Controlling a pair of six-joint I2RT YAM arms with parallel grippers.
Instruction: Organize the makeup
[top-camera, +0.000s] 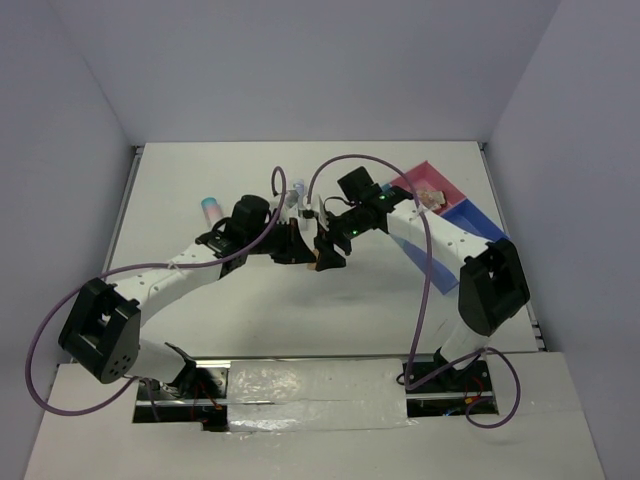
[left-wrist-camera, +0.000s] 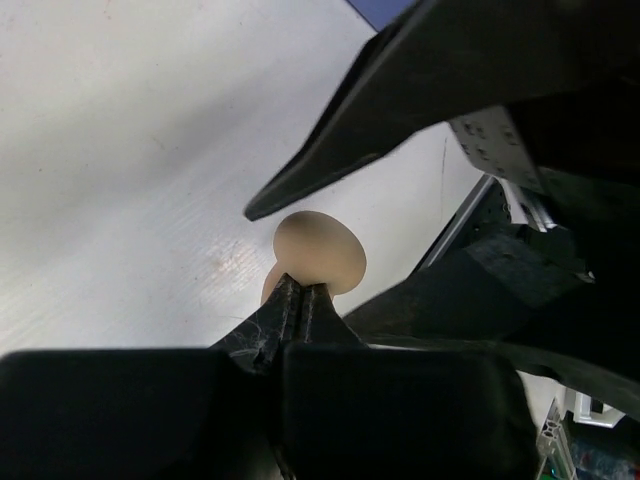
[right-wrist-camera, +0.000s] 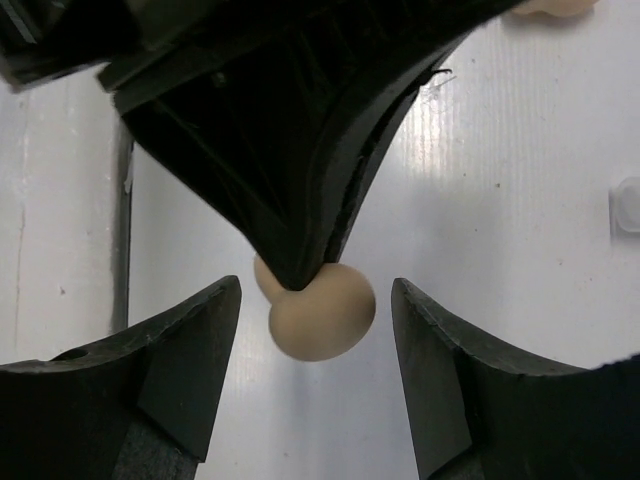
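The left pincer (left-wrist-camera: 303, 300) was clamped tight on a peach sponge (left-wrist-camera: 320, 252), holding it clear of the surface (top-camera: 300, 320) above its middle, about midway between the left and right edges. The grip fell on the sponge's narrow part. The broad rounded end projected past the left fingertips and a smaller lobe showed on their other side, so the long axis lay oblique to the left fingers. The right pincer (right-wrist-camera: 314, 300) met the left one nearly tip to tip. Its jaws stood apart, one finger on each side of the broad end, with a gap visible at both and no contact. The sponge therefore lay directly between the right fingers, which appeared to need only a closing motion to take it over. The divided tray (top-camera: 480, 215) sat at the far right corner, nearer the right arm.
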